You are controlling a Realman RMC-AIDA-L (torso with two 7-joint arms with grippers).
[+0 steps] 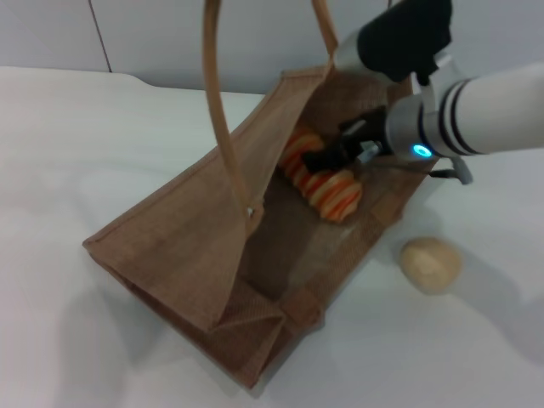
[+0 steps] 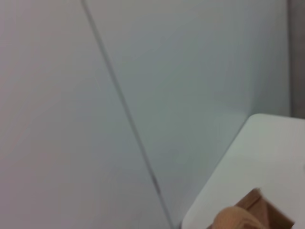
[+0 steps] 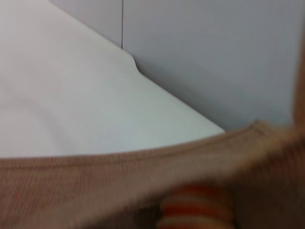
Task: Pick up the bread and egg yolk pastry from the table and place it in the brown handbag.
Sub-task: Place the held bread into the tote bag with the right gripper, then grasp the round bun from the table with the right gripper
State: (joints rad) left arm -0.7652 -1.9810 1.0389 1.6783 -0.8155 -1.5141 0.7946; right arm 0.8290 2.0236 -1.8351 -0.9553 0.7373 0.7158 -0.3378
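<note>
The brown handbag lies on its side on the white table, its mouth open toward the front right and one handle pulled up out of the top of the head view. The striped orange and cream bread is inside the bag's mouth. My right gripper reaches into the mouth and is open beside the bread. The right wrist view shows the bag's rim and the bread just behind it. The egg yolk pastry sits on the table to the right of the bag. My left gripper is out of view.
The white table ends at a pale wall behind the bag. The left wrist view shows the wall, a table corner and a tan-brown piece of the bag.
</note>
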